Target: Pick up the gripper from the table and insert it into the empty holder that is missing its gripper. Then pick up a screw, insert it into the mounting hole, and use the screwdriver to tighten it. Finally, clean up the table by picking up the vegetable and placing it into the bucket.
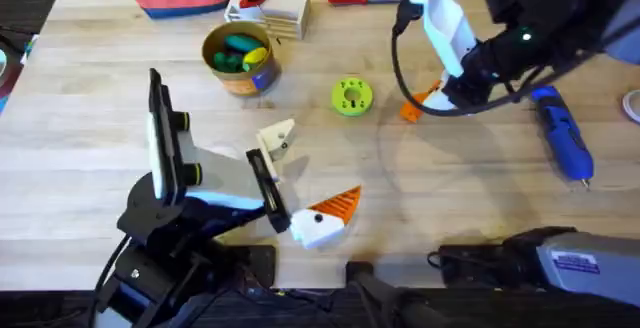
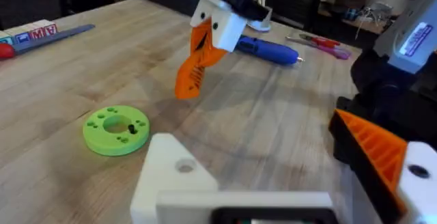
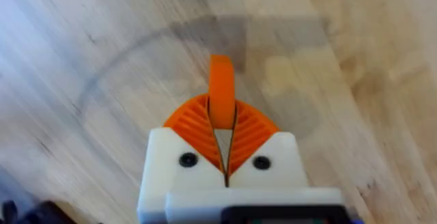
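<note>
Beside the lime-green round plastic disc (image 1: 351, 97), my right gripper (image 1: 428, 96) hangs above the wooden table (image 1: 470, 198), jaws clamped on the small orange ribbed plastic wedge (image 3: 221, 91), which stands edge-on between my ribbed pads. To do this well, I judge I must carry the wedge level, nearer than the disc, to the bare white angular plastic holder (image 1: 277, 138) on my left gripper (image 1: 305, 183), square its flat back to that face, and slide it on without twisting. My left jaws stand wide apart, holding nothing.
</note>
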You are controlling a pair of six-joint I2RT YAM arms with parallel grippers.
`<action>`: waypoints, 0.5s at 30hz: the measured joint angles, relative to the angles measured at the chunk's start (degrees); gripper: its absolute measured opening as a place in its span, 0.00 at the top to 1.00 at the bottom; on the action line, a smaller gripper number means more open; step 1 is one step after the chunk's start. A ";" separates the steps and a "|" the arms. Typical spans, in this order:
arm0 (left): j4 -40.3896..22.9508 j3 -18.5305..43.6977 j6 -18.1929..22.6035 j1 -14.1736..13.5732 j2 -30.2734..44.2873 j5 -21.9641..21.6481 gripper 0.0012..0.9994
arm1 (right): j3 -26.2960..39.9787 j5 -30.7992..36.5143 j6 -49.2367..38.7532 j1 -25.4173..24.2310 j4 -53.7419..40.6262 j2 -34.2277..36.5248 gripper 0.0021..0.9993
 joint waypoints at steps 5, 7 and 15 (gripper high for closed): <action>0.00 0.00 0.00 0.00 0.00 0.00 0.01 | 0.02 -4.12 8.93 -0.24 -0.20 -10.53 1.00; 0.00 0.00 0.00 0.00 0.00 0.00 0.01 | 0.02 -9.22 14.19 -0.74 -1.04 -15.11 1.00; 0.00 0.00 0.00 0.00 0.00 0.00 0.01 | -5.47 -34.83 36.21 -1.31 -0.67 -18.74 1.00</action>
